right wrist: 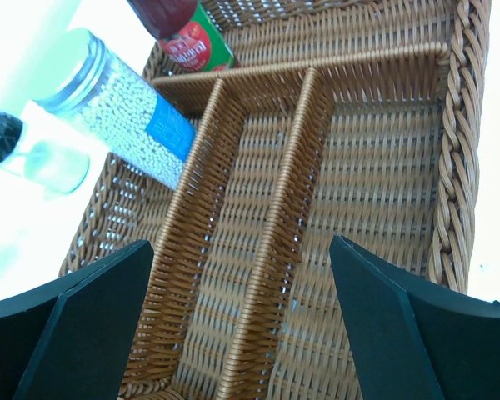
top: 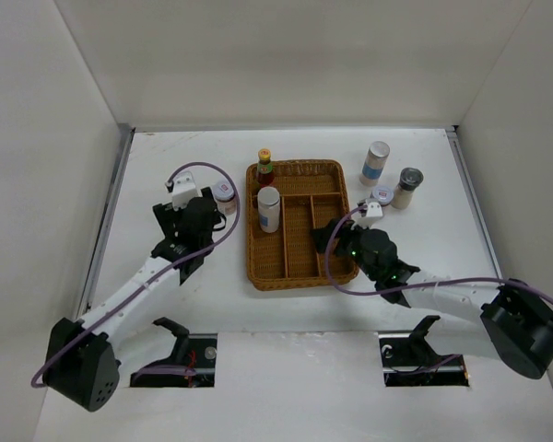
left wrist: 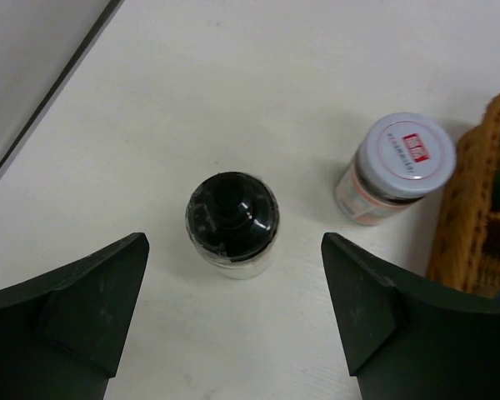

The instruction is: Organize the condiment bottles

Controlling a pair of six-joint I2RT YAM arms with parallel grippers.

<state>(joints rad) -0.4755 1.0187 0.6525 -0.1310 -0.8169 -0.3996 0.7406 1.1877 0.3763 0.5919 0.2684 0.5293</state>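
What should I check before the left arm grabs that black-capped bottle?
1. Left gripper open: ok.
2. Black-capped bottle upright, centred between the fingers: ok.
3. Short jar stands apart from that bottle: ok.
4. Wicker tray has empty compartments: ok.
5. Right gripper open, holding nothing: ok.
6. Way into the tray free: probably not ok, since the right gripper hangs over it.

Free gap between bottle (left wrist: 232, 218) and jar (left wrist: 397, 167)
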